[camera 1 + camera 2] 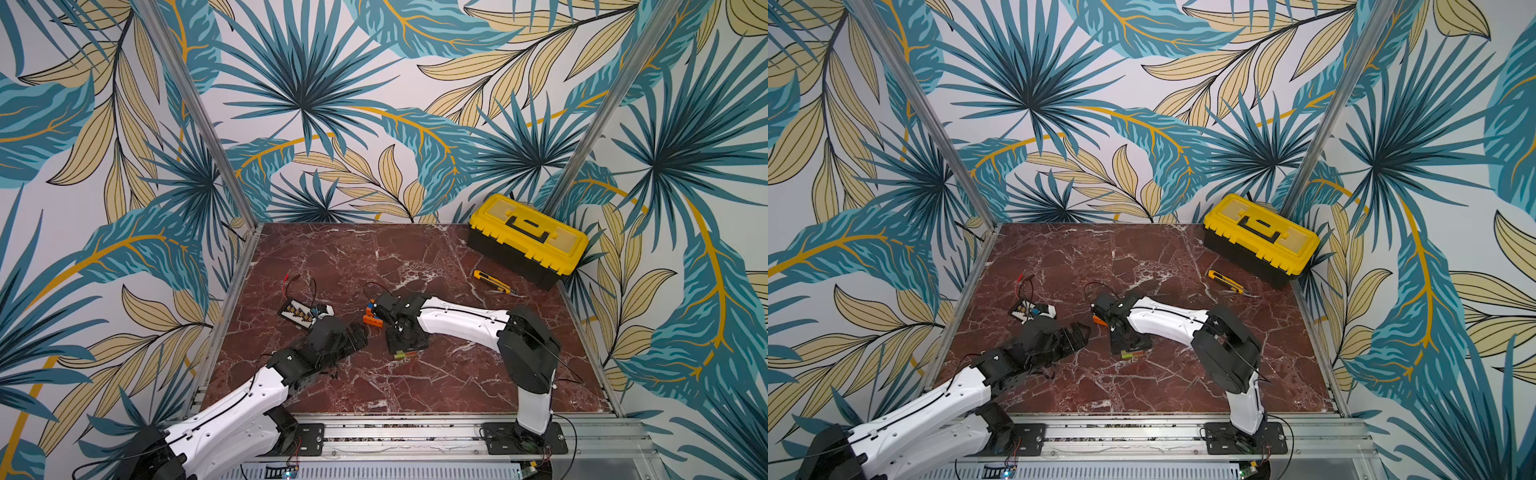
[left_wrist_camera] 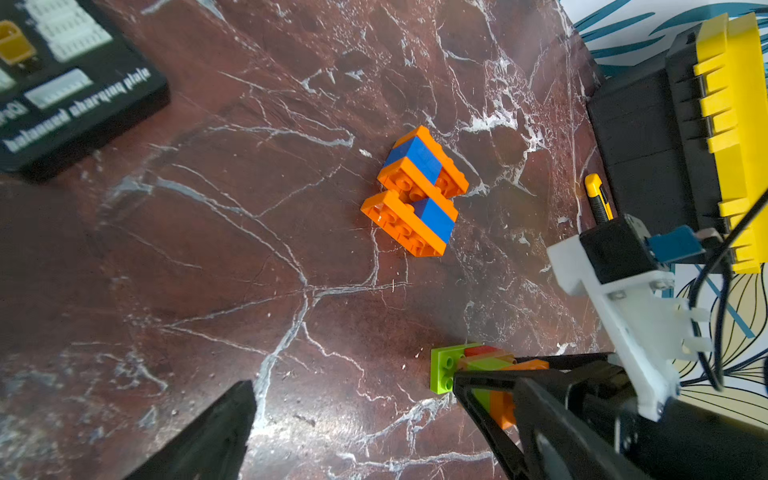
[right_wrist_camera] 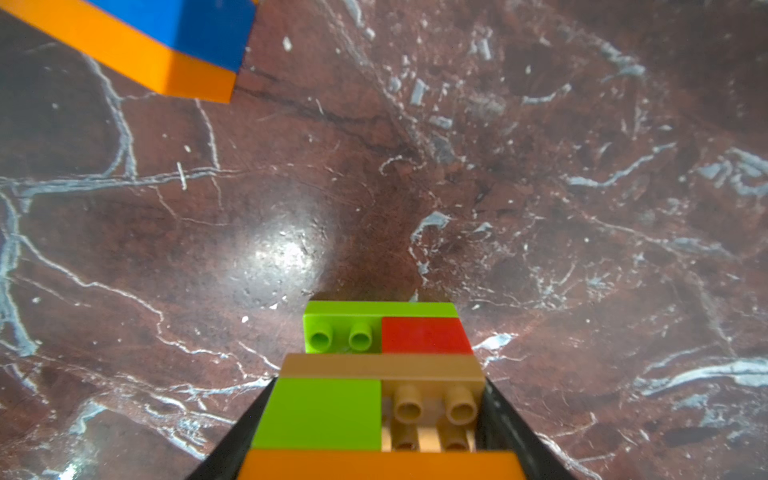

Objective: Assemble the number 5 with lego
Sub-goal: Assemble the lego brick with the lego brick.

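Mostly the dark red marble tabletop lies bare: the far middle and the near strip before the aluminium rail give free room. Leaf-patterned walls close three sides. The yellow and black plastic toolbox fills the far right corner. The yellow utility knife lies just beside it, and the black flat board with yellow parts lies left of the centre.

The left arm stretches low from the near left toward the middle. The left gripper has its jaws spread wide and holds nothing. The right arm bends from its near right base back to the centre. The right gripper points downward, its jaws partly closed and clamped on the lime-green, red and orange lego stack.

The orange and blue lego block rests on the marble near both grippers. In both top views the right wrist covers it partly, while the left wrist view shows it whole. The right wrist view shows the layers of the held stack closely, with a black finger on each side.
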